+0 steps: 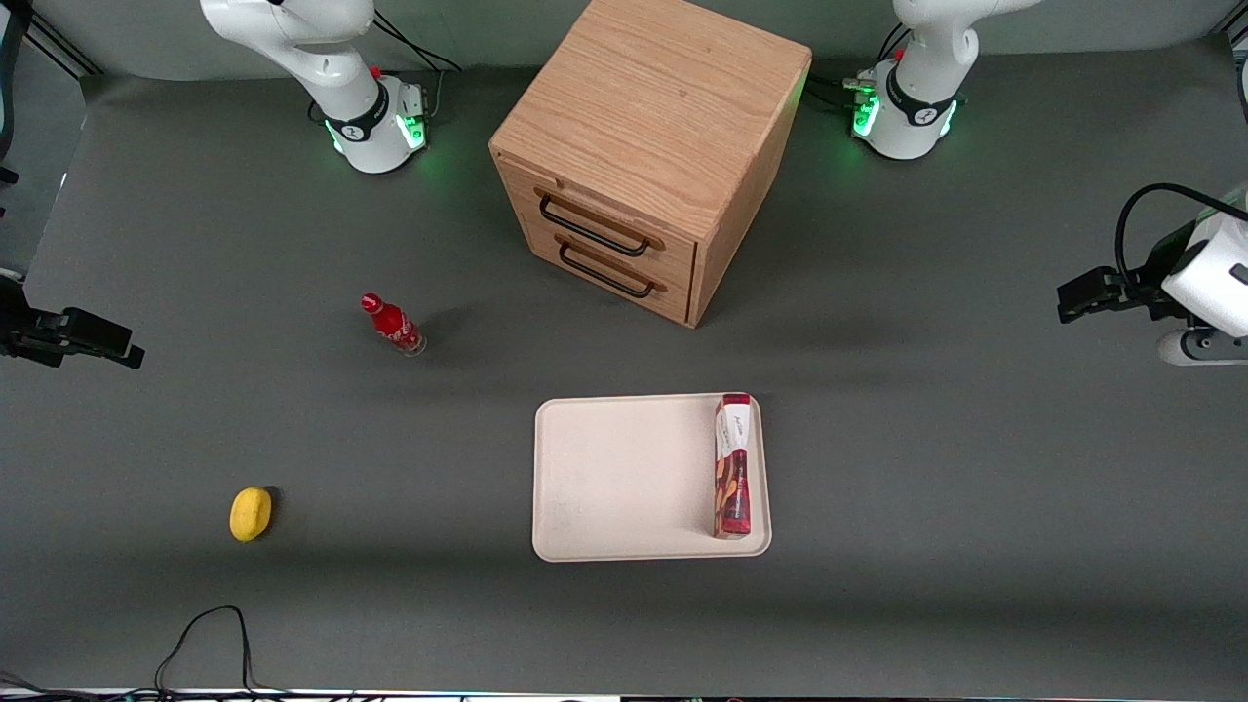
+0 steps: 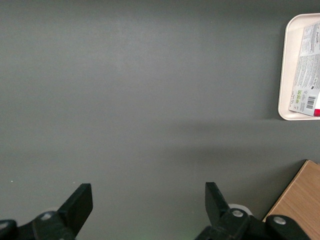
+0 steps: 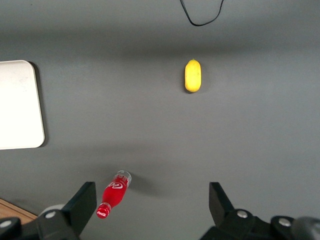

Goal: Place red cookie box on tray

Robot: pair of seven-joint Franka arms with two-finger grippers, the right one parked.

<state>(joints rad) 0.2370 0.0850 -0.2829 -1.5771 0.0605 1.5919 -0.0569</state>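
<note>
The red cookie box [image 1: 732, 466] lies flat on the cream-white tray [image 1: 624, 478], along the tray's edge toward the working arm's end of the table. My left gripper [image 1: 1072, 297] hangs above bare table near the working arm's end, well apart from the tray and about level with the drawer cabinet's front. In the left wrist view the gripper [image 2: 148, 192] is open and empty over the grey mat. That view also shows a corner of the tray [image 2: 292, 65] and the box's white label end [image 2: 307, 75].
A wooden two-drawer cabinet [image 1: 648, 146] stands farther from the camera than the tray. A small red bottle [image 1: 392, 325] and a yellow fruit [image 1: 251, 513] sit toward the parked arm's end. A black cable [image 1: 210, 634] loops at the near edge.
</note>
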